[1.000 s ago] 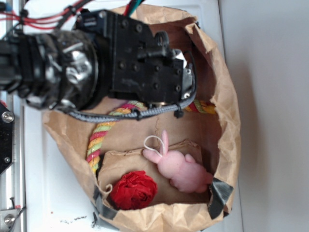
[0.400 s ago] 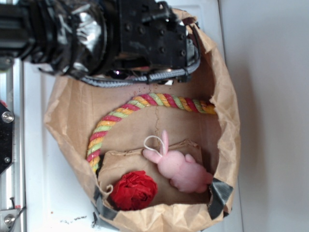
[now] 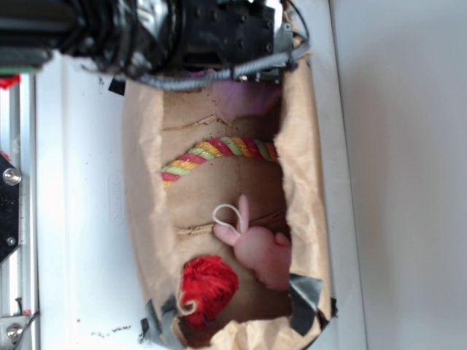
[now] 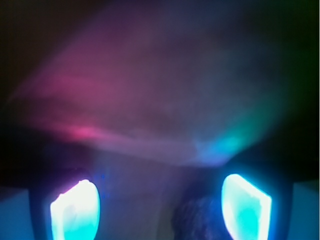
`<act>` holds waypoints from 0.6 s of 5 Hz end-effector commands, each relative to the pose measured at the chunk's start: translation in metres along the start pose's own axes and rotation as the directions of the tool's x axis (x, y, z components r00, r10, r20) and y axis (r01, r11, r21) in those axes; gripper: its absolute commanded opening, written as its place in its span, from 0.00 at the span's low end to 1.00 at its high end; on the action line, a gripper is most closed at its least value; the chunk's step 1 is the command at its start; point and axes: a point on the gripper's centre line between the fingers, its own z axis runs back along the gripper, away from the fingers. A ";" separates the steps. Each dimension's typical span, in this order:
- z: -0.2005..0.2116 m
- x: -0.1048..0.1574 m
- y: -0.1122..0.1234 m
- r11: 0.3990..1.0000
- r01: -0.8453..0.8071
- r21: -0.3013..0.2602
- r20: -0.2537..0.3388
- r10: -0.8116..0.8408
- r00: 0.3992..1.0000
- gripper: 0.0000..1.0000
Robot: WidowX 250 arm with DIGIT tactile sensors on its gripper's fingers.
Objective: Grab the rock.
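The arm (image 3: pixel 146 33) reaches into the top of the paper bag (image 3: pixel 142 204); the spread fingers (image 4: pixel 75 212) should straddle the dark lump low in the wrist view, probably the rock (image 4: pixel 200 220), before closing. Coloured glare blurs that view, and the exterior view hides both rock and fingertips behind the arm.

Crumpled brown paper bag (image 3: pixel 146 204) on white tabletop (image 3: pixel 80 219).
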 end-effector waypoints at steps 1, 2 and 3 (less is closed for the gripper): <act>0.011 -0.001 -0.001 0.998 0.002 -0.057 0.058 0.001 0.998 1.00; 0.031 0.003 0.002 0.997 0.009 -0.081 -0.007 -0.009 1.000 1.00; 0.050 0.007 0.002 0.996 0.009 -0.089 -0.047 -0.013 0.999 1.00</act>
